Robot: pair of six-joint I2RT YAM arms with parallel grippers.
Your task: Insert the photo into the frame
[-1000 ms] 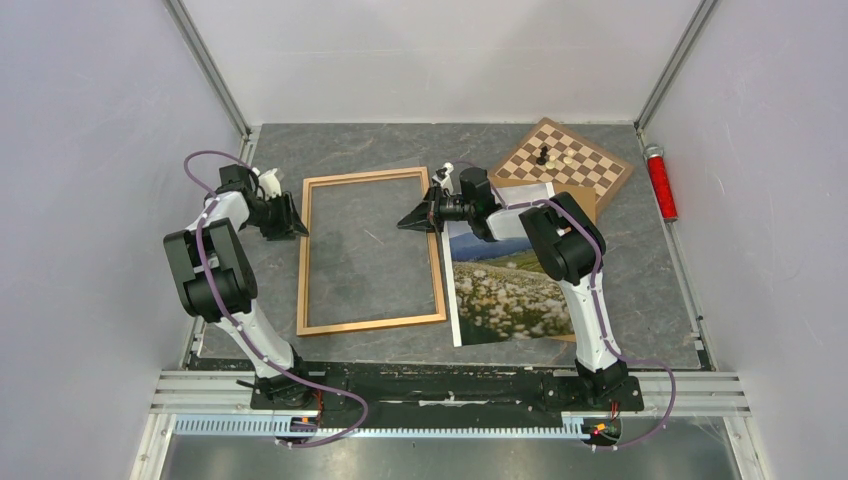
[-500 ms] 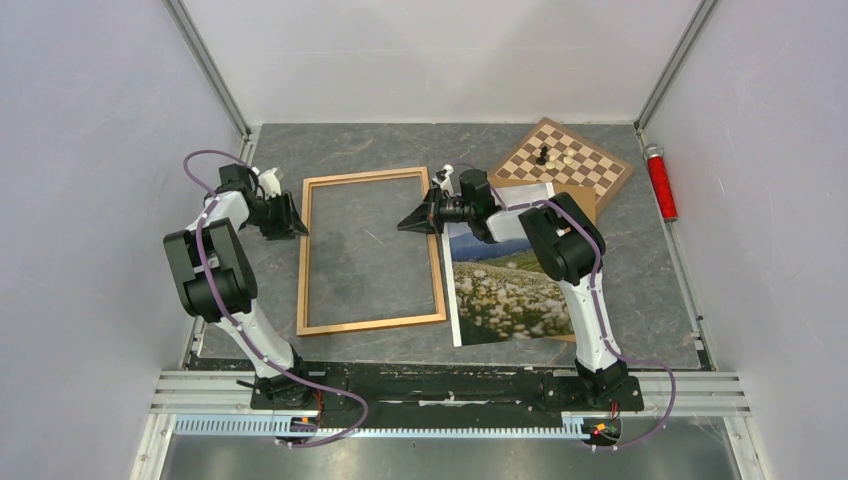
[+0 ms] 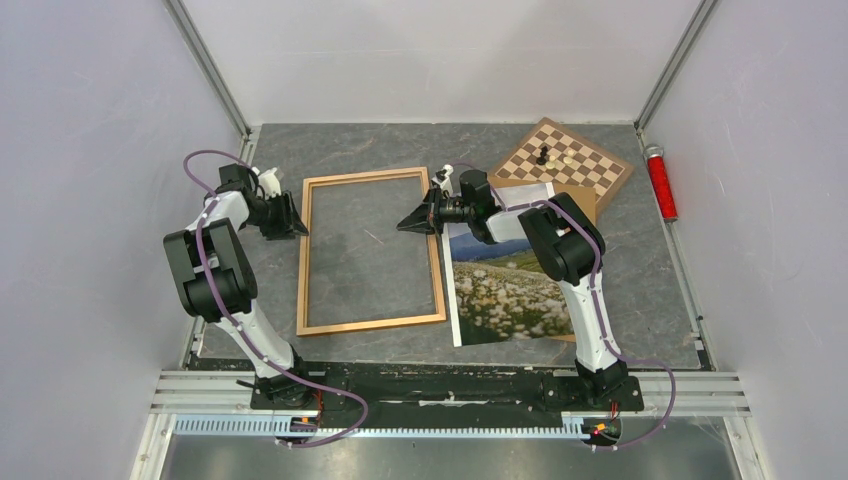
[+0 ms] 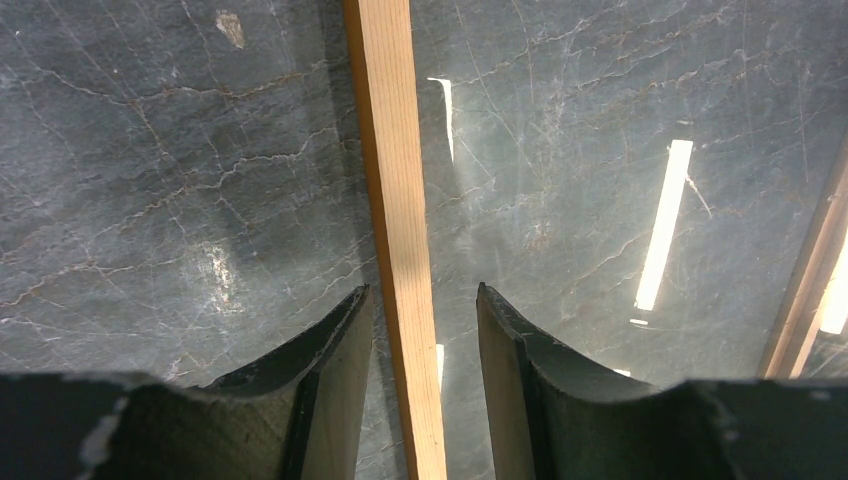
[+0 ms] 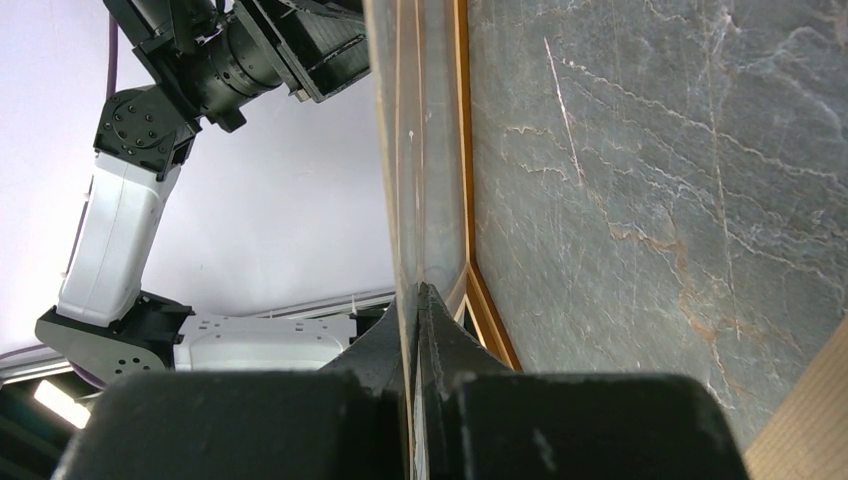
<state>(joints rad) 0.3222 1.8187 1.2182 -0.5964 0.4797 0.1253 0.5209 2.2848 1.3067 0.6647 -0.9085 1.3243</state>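
The light-brown wooden frame (image 3: 370,324) lies flat on the grey table, left of centre. My left gripper (image 3: 297,222) is open, with its jaws astride the frame's left rail (image 4: 395,150) and a gap on each side (image 4: 420,292). My right gripper (image 3: 403,225) reaches across the frame's right side and is shut (image 5: 417,288) on a thin edge of the clear pane (image 5: 462,150), seen edge-on. The photo (image 3: 510,290) of mountains and flowered meadow lies face up just right of the frame. Its upper part is hidden under my right arm.
A brown backing board (image 3: 578,206) lies under the photo. A chessboard (image 3: 590,170) with a few pieces is at the back right. A red cylinder (image 3: 660,182) lies along the right wall. The light reflects inside the frame as off a clear pane.
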